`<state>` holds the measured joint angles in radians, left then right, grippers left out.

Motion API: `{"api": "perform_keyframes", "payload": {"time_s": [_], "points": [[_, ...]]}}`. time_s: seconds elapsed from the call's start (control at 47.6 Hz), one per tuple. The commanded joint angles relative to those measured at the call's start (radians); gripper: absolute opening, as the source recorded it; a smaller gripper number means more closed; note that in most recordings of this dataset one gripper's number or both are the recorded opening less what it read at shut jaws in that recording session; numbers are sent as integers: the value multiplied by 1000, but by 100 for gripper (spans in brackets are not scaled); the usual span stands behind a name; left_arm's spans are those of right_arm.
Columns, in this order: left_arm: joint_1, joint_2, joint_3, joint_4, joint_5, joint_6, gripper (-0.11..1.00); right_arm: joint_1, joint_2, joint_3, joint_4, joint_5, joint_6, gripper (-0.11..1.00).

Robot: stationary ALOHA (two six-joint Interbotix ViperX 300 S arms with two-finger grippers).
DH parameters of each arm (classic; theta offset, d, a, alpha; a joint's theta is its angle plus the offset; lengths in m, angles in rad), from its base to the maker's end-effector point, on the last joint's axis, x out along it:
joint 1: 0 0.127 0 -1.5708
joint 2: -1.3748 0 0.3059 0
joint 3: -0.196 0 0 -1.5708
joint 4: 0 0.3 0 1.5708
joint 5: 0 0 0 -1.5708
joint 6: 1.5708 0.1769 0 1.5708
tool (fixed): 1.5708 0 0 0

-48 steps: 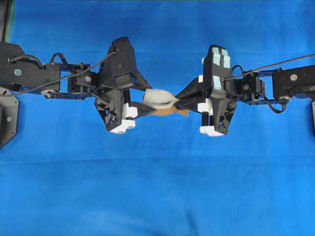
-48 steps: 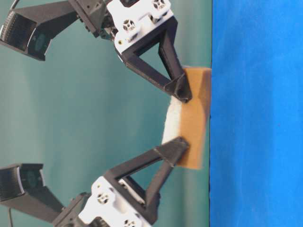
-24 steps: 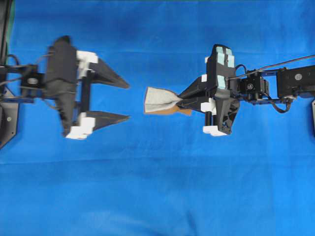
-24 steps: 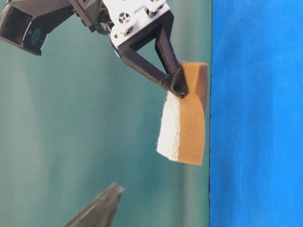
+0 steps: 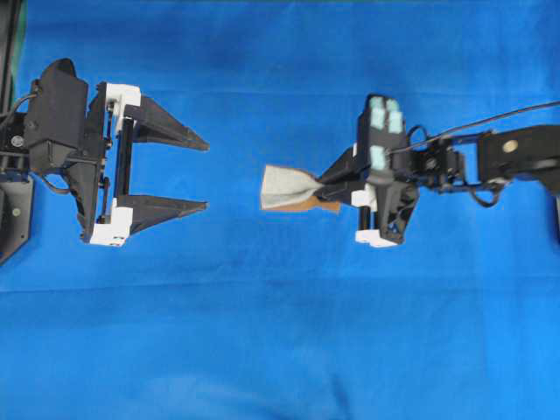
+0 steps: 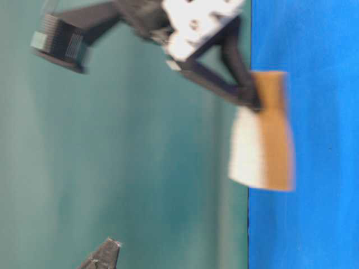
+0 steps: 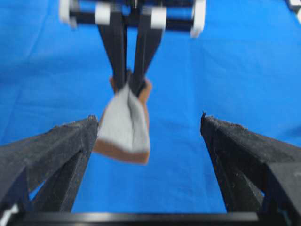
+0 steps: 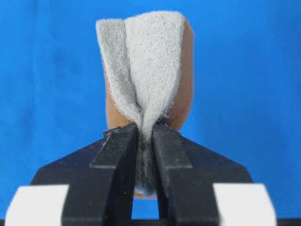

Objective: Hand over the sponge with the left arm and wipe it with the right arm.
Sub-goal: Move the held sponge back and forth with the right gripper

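Sponge (image 5: 284,187) at frame centre, pinched at one end and creased, free end projecting left for wiping. Right gripper (image 5: 337,184) clamped narrow on it, centre-right. Left gripper (image 5: 199,173) at left, spread wide, empty, well apart.

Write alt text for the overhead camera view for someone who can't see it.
The right gripper pinches a grey-and-orange sponge above the blue cloth. Facing it from the left, apart from it, the left gripper stands wide open, holding nothing.
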<state>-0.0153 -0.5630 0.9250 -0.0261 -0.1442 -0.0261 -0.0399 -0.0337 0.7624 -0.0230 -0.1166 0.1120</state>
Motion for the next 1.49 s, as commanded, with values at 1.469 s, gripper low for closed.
{"api": "perform_keyframes", "payload": {"time_s": [1.469], "points": [[-3, -3, -6, 2, -8, 5, 90, -267, 150, -31, -137, -17, -74, 15]]}}
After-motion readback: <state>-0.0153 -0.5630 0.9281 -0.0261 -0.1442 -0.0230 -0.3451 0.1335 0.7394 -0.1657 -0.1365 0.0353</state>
